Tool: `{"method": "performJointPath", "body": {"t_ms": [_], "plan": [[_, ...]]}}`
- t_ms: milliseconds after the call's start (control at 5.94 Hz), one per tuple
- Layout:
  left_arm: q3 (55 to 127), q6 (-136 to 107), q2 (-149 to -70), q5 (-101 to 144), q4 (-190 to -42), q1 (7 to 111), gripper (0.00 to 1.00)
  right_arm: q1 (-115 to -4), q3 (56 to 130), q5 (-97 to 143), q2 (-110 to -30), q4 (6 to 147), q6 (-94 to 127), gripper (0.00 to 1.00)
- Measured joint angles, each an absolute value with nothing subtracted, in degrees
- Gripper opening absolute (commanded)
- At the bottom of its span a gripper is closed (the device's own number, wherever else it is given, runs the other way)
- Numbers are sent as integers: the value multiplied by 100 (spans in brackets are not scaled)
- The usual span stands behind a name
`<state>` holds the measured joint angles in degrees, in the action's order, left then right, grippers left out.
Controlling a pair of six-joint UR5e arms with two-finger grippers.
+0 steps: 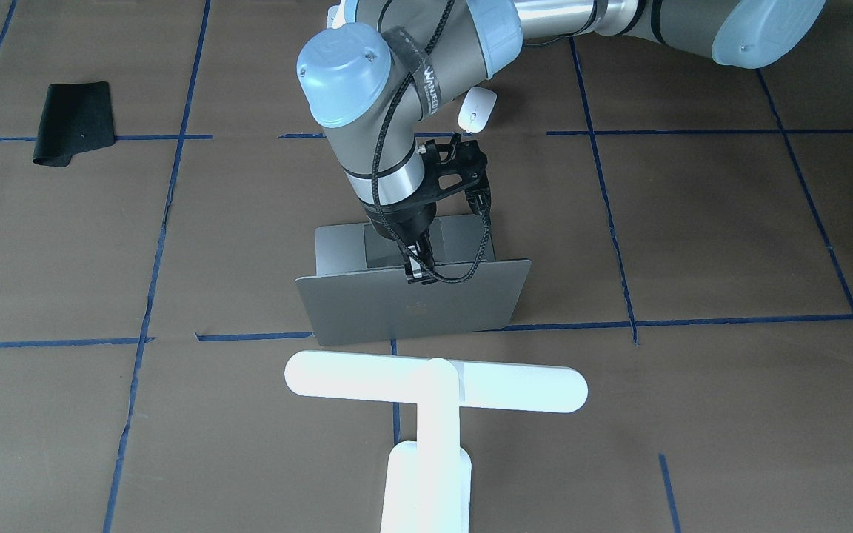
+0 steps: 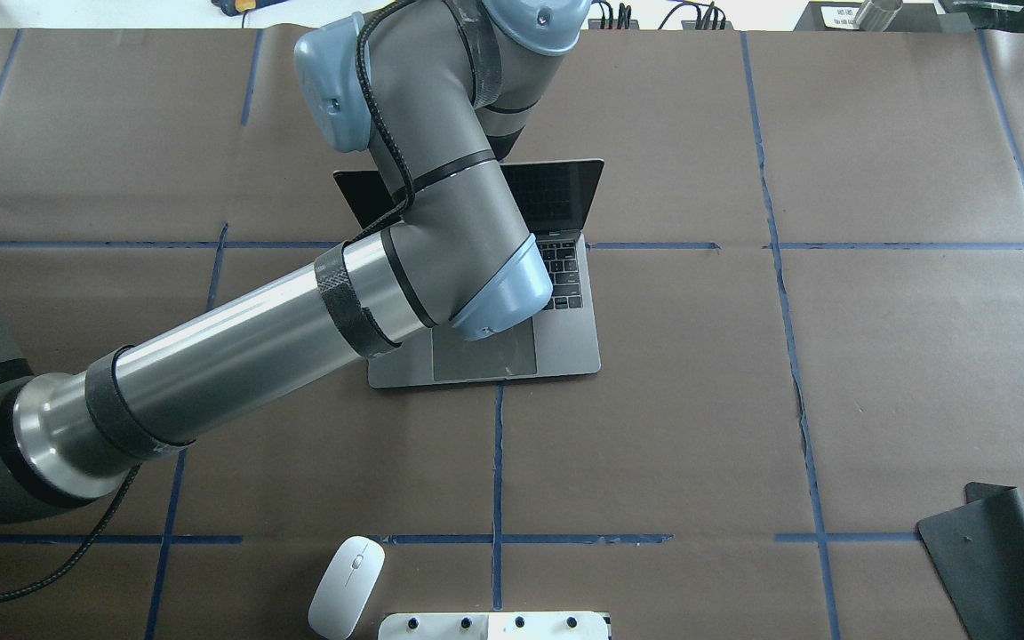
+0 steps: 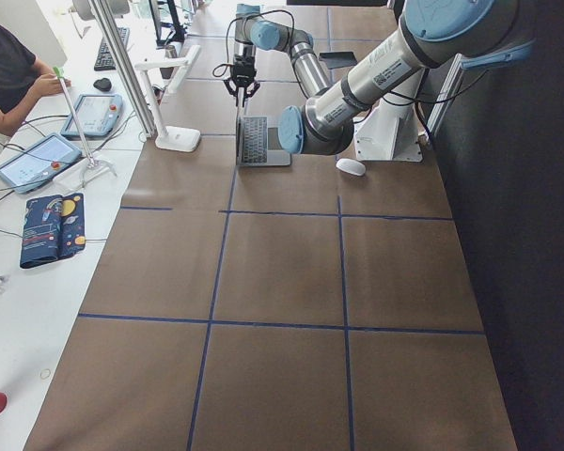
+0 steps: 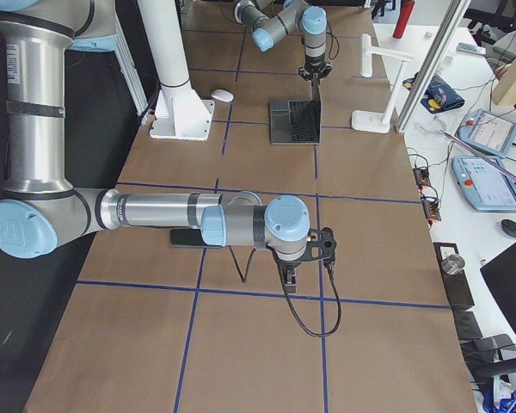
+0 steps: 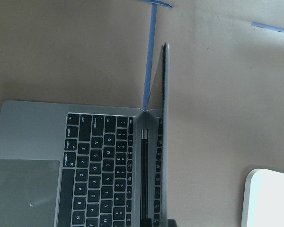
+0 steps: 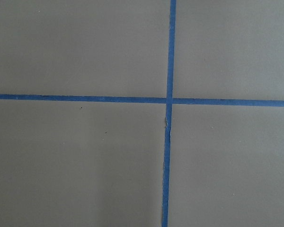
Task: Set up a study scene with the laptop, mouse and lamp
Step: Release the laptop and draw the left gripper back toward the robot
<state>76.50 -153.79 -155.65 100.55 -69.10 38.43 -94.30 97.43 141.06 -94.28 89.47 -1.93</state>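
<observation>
Two arms: left end effector [image 1: 419, 271] is letting go of the laptop [image 1: 412, 307] lid's top edge, mid-frame. The right end effector [image 4: 290, 275] is open and empty, above the table.

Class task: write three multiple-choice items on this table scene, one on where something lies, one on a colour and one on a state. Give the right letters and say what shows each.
1. Where does the mouse lie relative to the laptop?
A) on its keys
B) on the table, nearer the robot
C) on its lid

2. What colour is the lamp?
A) white
B) black
C) blue

3. How does the laptop stand?
A) shut flat
B) upside down
C) open, lid raised

Answers:
1 B: the overhead view shows it on the brown paper at the robot's edge, apart from the laptop.
2 A: its bar, stem and base are all bright white.
3 C: the keys show, and the left gripper is letting go of the lid's top edge.
</observation>
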Motion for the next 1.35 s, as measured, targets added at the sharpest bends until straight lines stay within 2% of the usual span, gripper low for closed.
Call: {"method": "performJointPath", "body": {"t_ms": [841, 1010, 1346], "plan": [[8131, -15265, -15433, 10048, -6844, 3879, 100, -9431, 9725, 14104, -9431, 8947, -193, 100], [8673, -14948, -15173, 10081, -6674, 3882, 100, -9431, 9756, 14101, -9425, 8945, -188, 100], [10639, -13720, -14093, 10364, -6234, 3864, 100, -9399, 10037, 14078, -9433, 8935, 431, 100]]}}
